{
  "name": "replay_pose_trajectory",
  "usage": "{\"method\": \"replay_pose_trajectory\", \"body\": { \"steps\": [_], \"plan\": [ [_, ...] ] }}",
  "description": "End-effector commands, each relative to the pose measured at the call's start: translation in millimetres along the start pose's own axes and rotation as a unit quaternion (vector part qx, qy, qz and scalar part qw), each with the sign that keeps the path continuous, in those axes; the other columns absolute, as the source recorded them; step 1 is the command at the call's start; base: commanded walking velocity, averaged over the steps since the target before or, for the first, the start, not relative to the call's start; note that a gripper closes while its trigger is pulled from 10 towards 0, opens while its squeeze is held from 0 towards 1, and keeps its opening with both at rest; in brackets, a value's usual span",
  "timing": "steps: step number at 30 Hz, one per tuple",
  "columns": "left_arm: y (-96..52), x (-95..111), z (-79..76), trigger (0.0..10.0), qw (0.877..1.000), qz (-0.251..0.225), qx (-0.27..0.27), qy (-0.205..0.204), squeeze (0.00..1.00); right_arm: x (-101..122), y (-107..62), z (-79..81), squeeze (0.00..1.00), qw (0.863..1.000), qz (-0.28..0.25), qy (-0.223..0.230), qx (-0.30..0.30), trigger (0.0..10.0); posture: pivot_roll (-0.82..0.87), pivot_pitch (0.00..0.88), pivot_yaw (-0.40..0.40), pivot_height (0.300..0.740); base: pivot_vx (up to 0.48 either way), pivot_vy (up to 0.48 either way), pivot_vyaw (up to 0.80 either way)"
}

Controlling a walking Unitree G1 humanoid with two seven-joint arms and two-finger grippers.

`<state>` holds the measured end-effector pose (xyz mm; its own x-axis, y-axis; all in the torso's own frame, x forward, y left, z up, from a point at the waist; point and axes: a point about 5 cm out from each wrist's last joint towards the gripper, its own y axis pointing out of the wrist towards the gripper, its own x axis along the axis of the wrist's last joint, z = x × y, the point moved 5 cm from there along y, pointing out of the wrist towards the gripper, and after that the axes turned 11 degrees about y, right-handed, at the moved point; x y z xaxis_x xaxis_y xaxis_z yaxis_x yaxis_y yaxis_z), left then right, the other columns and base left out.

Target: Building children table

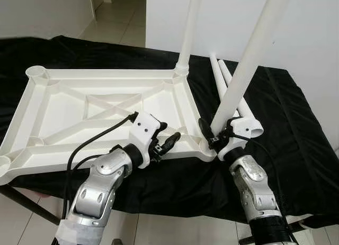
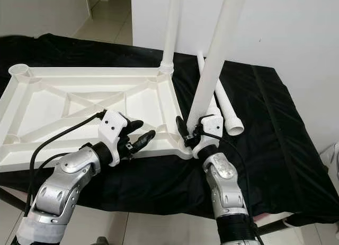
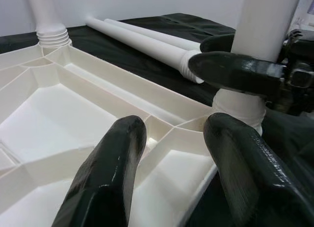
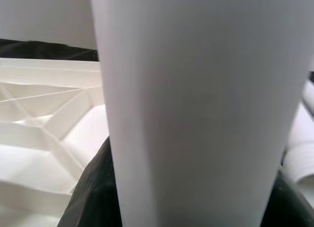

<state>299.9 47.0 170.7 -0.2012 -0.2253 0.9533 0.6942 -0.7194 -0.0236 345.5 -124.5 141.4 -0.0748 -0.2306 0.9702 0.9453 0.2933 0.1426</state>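
The right end effector (image 1: 216, 135) is clamped around a white leg (image 1: 249, 65), low down, just above the near right corner of the white tabletop (image 1: 106, 105). The tabletop lies upside down on the desk with the black cloth (image 1: 296, 134). One screwed-in leg (image 1: 189, 30) stands at the far right corner (two spare legs (image 1: 229, 83) lie on the cloth beside it). The left end effector (image 1: 168, 141) hovers released over the near rim.

In the right eye view the held leg leans a little.

In the left wrist view the two black fingers (image 3: 105, 183) are spread apart above the ribs, holding nothing.

In the right wrist view the leg (image 4: 196, 109) sits between dark pads.

The leg looks light, stiff and slippery, so I think gripping low near the threads is best.
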Motion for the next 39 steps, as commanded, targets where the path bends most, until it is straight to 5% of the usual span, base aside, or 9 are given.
{"method": "replay_pose_trajectory", "body": {
  "steps": [1,9,18,23,34,37,39],
  "plan": [
    [-0.4,4.7,2.6,10.0,1.000,-0.004,0.012,0.002,0.00,-41.9,-14.4,-22.4,0.00,0.994,0.080,0.019,-0.075,10.0,0.14,0.072,-0.042,0.740,0.000,0.000,0.00],
    [-0.9,4.8,3.1,10.0,1.000,-0.004,0.016,0.002,0.00,-44.8,-11.1,-11.3,0.00,0.992,0.074,0.029,-0.095,10.0,0.14,0.073,-0.049,0.740,0.000,0.000,0.00],
    [-0.5,5.4,3.8,10.0,1.000,-0.005,0.018,0.003,0.00,-41.1,-7.6,5.4,0.00,0.996,0.078,0.037,-0.016,10.0,0.14,0.070,-0.048,0.740,0.000,0.000,0.00],
    [-0.9,6.6,5.0,10.0,1.000,-0.006,0.020,0.003,0.00,-27.3,-6.2,3.6,0.00,0.994,0.081,-0.048,0.059,10.0,0.14,0.071,-0.047,0.740,0.000,0.000,0.00],
    [-1.2,7.3,6.4,10.0,1.000,-0.007,0.023,0.005,0.00,-25.0,-7.2,-2.4,0.00,0.988,0.094,-0.077,0.093,10.0,0.14,0.071,-0.050,0.740,0.000,0.000,0.00],
    [-2.2,7.4,7.8,10.0,1.000,-0.006,0.026,0.005,0.00,-11.8,-4.4,4.4,0.00,0.977,0.047,-0.182,0.106,10.0,0.14,0.069,-0.046,0.740,0.000,0.000,0.00],
    [-2.4,7.5,8.0,10.0,1.000,-0.006,0.026,0.005,0.00,-10.2,-4.7,9.0,0.00,0.974,0.039,-0.189,0.116,10.0,0.14,0.069,-0.046,0.740,0.000,0.000,0.00]
  ]
}}
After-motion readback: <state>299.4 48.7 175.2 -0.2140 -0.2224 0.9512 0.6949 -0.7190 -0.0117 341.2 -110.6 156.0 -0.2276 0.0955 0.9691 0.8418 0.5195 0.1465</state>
